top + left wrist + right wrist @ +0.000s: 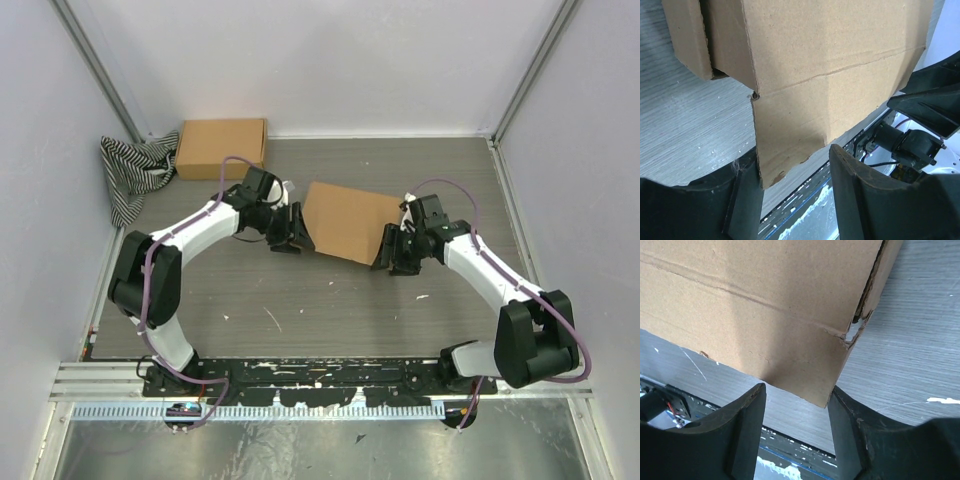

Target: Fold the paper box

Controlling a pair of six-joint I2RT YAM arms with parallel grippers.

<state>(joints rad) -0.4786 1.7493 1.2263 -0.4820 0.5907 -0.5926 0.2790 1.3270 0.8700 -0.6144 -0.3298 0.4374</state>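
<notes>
The left gripper (pixel 292 232) stands spread, with the left flap of the paper box (pixel 345 220) between its fingers. The right gripper (pixel 388 250), also spread, straddles the box's right edge. The box sits askew mid-table (pixel 300 300).

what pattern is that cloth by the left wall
The cloth is black-and-white striped; top external view.

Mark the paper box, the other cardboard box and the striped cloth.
paper box (pixel 345 220): top external view, middle of its upper panel.
other cardboard box (pixel 221 148): top external view, centre of its top face.
striped cloth (pixel 135 170): top external view, bunched middle.
</notes>
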